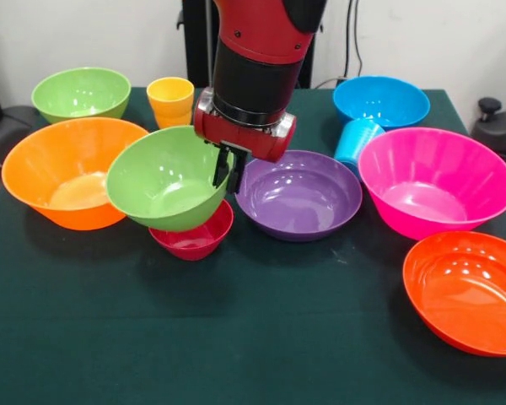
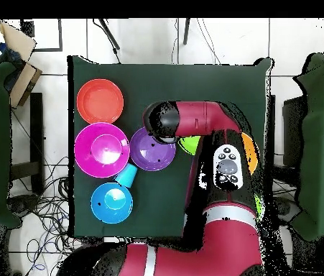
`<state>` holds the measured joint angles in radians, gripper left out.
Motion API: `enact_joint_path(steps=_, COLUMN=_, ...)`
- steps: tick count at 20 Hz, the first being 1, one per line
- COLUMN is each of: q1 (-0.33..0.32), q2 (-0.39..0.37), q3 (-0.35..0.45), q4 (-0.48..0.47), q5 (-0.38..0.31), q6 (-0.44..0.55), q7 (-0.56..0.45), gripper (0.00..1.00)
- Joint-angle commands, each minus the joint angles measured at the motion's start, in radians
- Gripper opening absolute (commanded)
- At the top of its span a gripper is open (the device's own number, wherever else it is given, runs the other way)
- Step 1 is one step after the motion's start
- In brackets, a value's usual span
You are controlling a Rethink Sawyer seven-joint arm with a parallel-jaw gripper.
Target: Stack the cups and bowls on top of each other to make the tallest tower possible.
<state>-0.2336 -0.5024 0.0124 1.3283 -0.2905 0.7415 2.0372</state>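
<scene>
My gripper [image 1: 227,171] is shut on the right rim of a green bowl [image 1: 164,178]. It holds the bowl tilted, directly over the small crimson bowl [image 1: 196,237]. The green bowl's underside reaches the crimson bowl's rim; I cannot tell whether they touch. The purple bowl [image 1: 299,195] sits just right of the gripper. The yellow-orange cup [image 1: 170,100] stands upright behind the held bowl. The light blue cup [image 1: 357,140] lies tipped between the blue bowl [image 1: 380,100] and the pink bowl [image 1: 435,181]. In the overhead view the arm [image 2: 193,119] hides the gripper, and only a sliver of the green bowl [image 2: 188,146] shows.
A large orange bowl [image 1: 67,169] and a second green bowl [image 1: 81,91] sit at the left. A red-orange bowl [image 1: 468,292] is at the front right. The overhead view shows the red-orange bowl [image 2: 100,100], pink bowl [image 2: 101,149], purple bowl [image 2: 154,149], blue bowl [image 2: 111,202] and light blue cup [image 2: 126,175].
</scene>
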Motion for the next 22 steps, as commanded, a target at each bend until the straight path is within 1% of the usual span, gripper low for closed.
enact_joint_path(steps=1, q1=-0.015, q2=-0.013, q3=0.102, q4=0.079, q5=-0.069, q6=-0.026, q7=-0.158, gripper=0.00)
enact_joint_path(steps=2, q1=0.005, q2=-0.013, q3=0.080, q4=0.080, q5=-0.085, q6=-0.085, q7=-0.107, gripper=0.00)
enact_joint_path(steps=5, q1=-0.003, q2=-0.011, q3=0.090, q4=0.091, q5=-0.077, q6=-0.098, q7=-0.105, gripper=0.00)
enact_joint_path(steps=12, q1=0.009, q2=-0.013, q3=0.077, q4=0.095, q5=-0.073, q6=-0.097, q7=-0.086, gripper=0.00)
enact_joint_path(steps=15, q1=0.011, q2=-0.009, q3=0.077, q4=0.081, q5=-0.073, q6=-0.087, q7=-0.088, gripper=0.00)
enact_joint_path(steps=22, q1=0.011, q2=-0.012, q3=0.077, q4=0.087, q5=-0.077, q6=-0.091, q7=-0.087, gripper=0.00)
